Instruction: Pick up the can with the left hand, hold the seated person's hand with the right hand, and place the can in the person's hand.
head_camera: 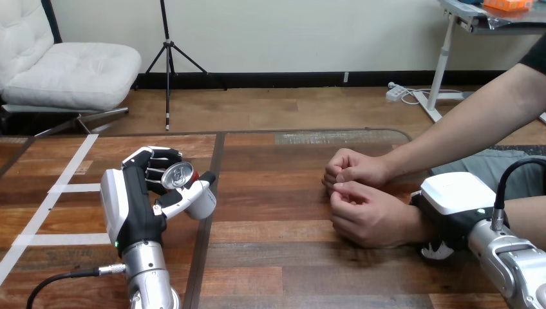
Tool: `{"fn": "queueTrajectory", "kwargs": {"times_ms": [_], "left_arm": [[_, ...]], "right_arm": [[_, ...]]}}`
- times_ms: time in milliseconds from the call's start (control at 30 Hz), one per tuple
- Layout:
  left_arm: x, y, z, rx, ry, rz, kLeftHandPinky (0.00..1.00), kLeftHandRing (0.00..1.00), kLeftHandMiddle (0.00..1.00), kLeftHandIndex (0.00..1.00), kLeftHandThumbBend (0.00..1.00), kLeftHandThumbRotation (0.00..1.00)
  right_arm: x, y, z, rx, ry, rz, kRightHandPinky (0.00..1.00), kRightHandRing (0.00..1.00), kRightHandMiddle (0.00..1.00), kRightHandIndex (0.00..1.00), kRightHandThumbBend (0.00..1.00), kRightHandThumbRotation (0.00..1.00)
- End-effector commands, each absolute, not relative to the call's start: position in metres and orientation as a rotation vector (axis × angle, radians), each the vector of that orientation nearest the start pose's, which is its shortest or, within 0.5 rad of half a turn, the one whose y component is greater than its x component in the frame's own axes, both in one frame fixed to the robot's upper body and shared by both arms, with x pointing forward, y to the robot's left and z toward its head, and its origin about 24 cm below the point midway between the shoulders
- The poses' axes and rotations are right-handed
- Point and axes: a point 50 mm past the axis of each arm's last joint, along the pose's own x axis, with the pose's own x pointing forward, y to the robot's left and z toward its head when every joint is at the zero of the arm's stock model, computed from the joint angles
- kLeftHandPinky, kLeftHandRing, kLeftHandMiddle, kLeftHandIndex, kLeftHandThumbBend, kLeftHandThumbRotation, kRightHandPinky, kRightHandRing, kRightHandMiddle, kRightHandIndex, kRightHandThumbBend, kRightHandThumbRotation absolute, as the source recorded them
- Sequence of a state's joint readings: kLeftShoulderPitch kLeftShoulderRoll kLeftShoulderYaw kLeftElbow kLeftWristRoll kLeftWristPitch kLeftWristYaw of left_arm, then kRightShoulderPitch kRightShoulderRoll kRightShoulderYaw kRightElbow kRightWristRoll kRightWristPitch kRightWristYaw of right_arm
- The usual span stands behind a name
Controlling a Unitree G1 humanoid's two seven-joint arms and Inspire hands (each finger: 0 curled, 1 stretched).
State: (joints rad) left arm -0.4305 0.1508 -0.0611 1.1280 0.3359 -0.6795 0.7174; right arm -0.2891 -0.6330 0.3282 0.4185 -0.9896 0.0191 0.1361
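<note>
We have our left hand [138, 206] curled tight round the silver metal can with the red-rimmed top [183, 180], tilted over the brown wooden plank table [277, 257]; our right hand [454, 199] sits against the wrist of the person's nearer hand [367, 215], a loose fist; whether it grips, we cannot tell.

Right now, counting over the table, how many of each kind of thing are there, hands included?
can: 1
robot hands: 2, left hand and right hand
person's hands: 2, far hand and near hand
Total: 5
</note>
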Motion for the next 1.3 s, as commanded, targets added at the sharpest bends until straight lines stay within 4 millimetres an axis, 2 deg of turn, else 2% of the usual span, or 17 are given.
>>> {"fn": "queueTrajectory", "kwargs": {"times_ms": [0,233,533,733,933,1267], "left_arm": [[0.3039,0.1779,0.0131,0.411,-0.254,0.381,0.36,0.42,0.49,0.49,0.7,0.0],[0.3038,0.1779,0.0131,0.415,-0.255,0.383,0.36,0.42,0.49,0.49,0.7,0.0],[0.304,0.1782,0.0131,0.414,-0.251,0.384,0.37,0.42,0.48,0.49,0.7,0.0],[0.304,0.1788,0.0133,0.423,-0.253,0.385,0.36,0.42,0.48,0.49,0.7,0.0],[0.3039,0.1794,0.0135,0.423,-0.255,0.385,0.36,0.42,0.48,0.49,0.7,0.0],[0.3041,0.1795,0.0143,0.417,-0.259,0.386,0.36,0.42,0.49,0.49,0.7,0.0]], "right_arm": [[0.2955,-0.2415,0.0171,-1.656,0.326,0.37,0.37,0.48,0.58,0.63,0.79,0.0],[0.296,-0.242,0.015,-1.622,0.348,0.368,0.28,0.39,0.49,0.58,0.8,0.0],[0.2967,-0.2441,0.0146,-1.574,0.377,0.366,0.28,0.37,0.47,0.55,0.77,0.0],[0.2966,-0.2449,0.0146,-1.574,0.372,0.353,0.29,0.39,0.48,0.52,0.78,0.0],[0.295,-0.2462,0.0154,-1.587,0.331,0.34,0.32,0.42,0.51,0.54,0.76,0.0],[0.2943,-0.2491,0.0193,-1.552,0.314,0.329,0.37,0.46,0.53,0.52,0.78,0.0]]}}
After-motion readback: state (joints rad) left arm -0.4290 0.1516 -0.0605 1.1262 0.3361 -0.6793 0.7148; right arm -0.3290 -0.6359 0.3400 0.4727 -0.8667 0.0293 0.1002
